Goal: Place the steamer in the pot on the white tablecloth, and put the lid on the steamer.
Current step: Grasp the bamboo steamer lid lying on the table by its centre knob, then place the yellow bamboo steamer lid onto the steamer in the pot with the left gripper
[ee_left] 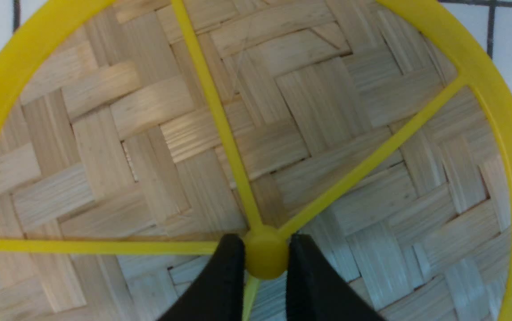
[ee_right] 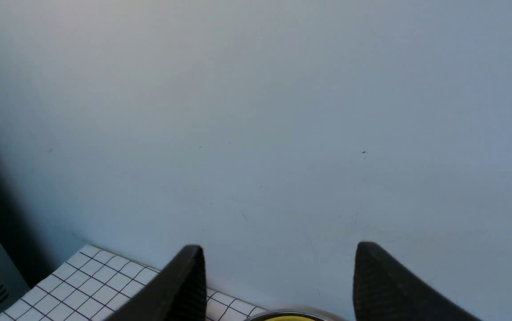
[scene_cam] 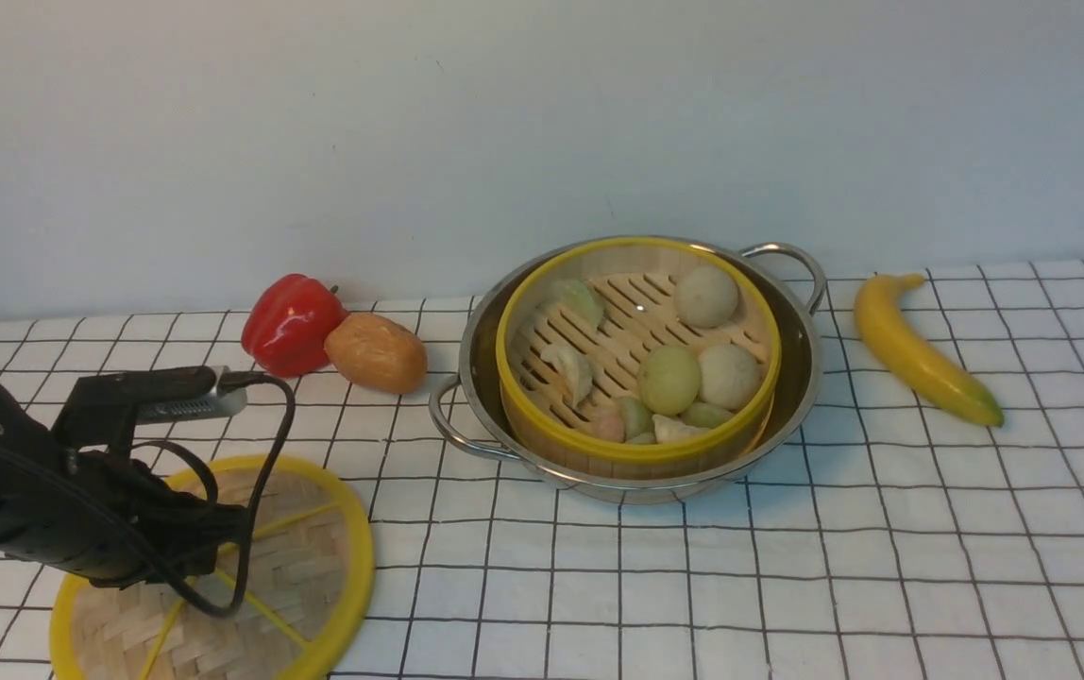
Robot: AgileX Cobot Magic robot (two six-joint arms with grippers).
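The steamer [scene_cam: 619,326], a yellow-rimmed bamboo basket with pale buns and dumplings, sits inside the steel pot [scene_cam: 795,373] on the white tablecloth [scene_cam: 787,567]. The lid [scene_cam: 311,557], a flat woven disc with yellow rim and spokes, lies on the cloth at the near left. My left gripper [scene_cam: 226,552] reaches down onto its middle. In the left wrist view the left gripper [ee_left: 266,252] has its black fingers [ee_left: 225,276] pressed on both sides of the lid's [ee_left: 327,111] yellow centre hub. My right gripper [ee_right: 278,256] is open and empty, raised, facing the wall.
A red pepper [scene_cam: 292,323] and a brown potato [scene_cam: 377,352] lie left of the pot. A banana [scene_cam: 915,348] lies to its right. The wall runs along the back edge of the cloth. The pot's rim [ee_right: 291,314] shows just below the right gripper.
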